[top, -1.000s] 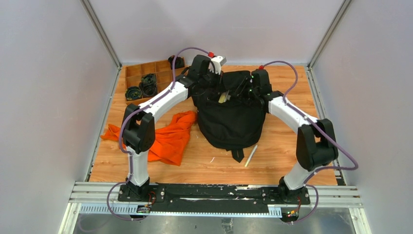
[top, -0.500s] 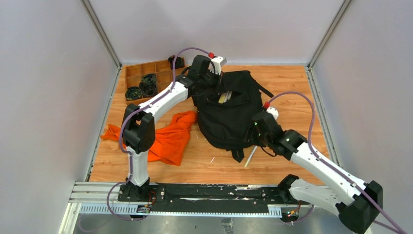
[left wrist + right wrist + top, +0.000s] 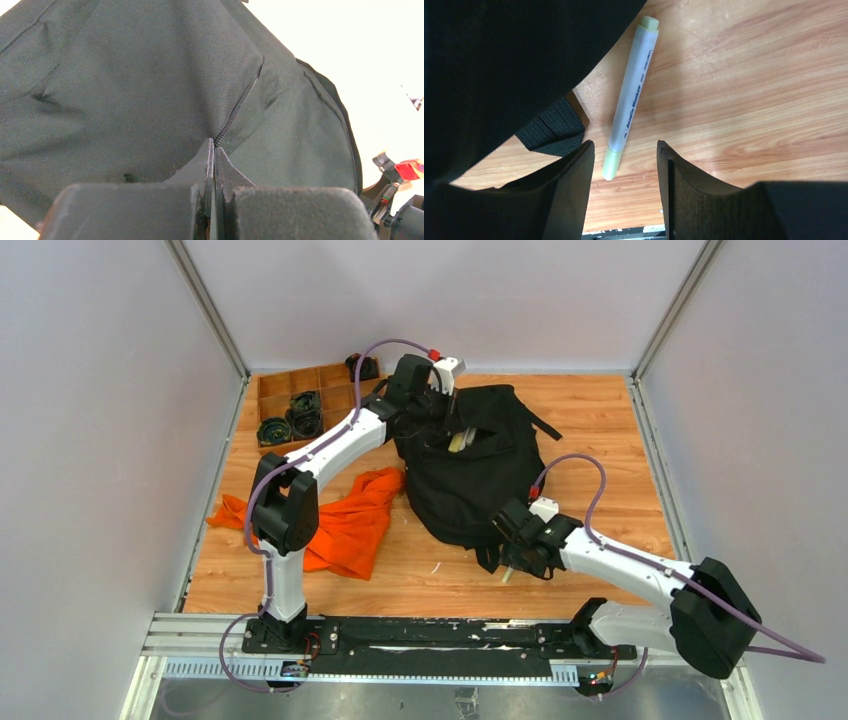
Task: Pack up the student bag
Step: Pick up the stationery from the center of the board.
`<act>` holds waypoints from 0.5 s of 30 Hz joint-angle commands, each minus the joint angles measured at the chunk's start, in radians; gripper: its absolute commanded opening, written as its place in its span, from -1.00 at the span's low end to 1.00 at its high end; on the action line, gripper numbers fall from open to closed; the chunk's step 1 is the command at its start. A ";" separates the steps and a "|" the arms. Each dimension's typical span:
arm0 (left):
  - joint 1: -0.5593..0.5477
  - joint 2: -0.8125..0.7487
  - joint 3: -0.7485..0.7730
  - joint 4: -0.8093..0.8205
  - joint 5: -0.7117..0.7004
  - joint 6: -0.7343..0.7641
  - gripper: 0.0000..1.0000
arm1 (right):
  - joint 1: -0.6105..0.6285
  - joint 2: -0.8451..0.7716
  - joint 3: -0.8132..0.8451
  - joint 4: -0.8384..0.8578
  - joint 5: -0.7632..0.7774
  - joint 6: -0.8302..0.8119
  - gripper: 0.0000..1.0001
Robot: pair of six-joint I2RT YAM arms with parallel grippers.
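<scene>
The black student bag (image 3: 470,475) lies on the wooden table, its top opening toward the back with a pale object showing inside. My left gripper (image 3: 440,408) is shut on the bag's fabric at the zipper edge (image 3: 235,112); its closed fingertips (image 3: 209,150) pinch the cloth. A white marker with pale green ends (image 3: 631,95) lies on the table beside the bag's strap end (image 3: 551,131). My right gripper (image 3: 624,152) is open just above the marker's near end, its jaws either side of it, not touching. In the top view it (image 3: 515,555) sits at the bag's front edge.
An orange cloth (image 3: 340,520) lies left of the bag. A wooden compartment tray (image 3: 295,405) with black parts stands at the back left. The table's near edge and black rail (image 3: 430,630) run in front of the right gripper.
My right arm has swung from the bag's top at the back down to the front of the table, over the marker. The left gripper has kept its hold on the bag.
</scene>
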 commanded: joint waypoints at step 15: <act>0.001 -0.020 -0.006 0.016 0.006 -0.006 -1.00 | -0.065 0.128 -0.050 0.139 -0.001 0.040 -0.55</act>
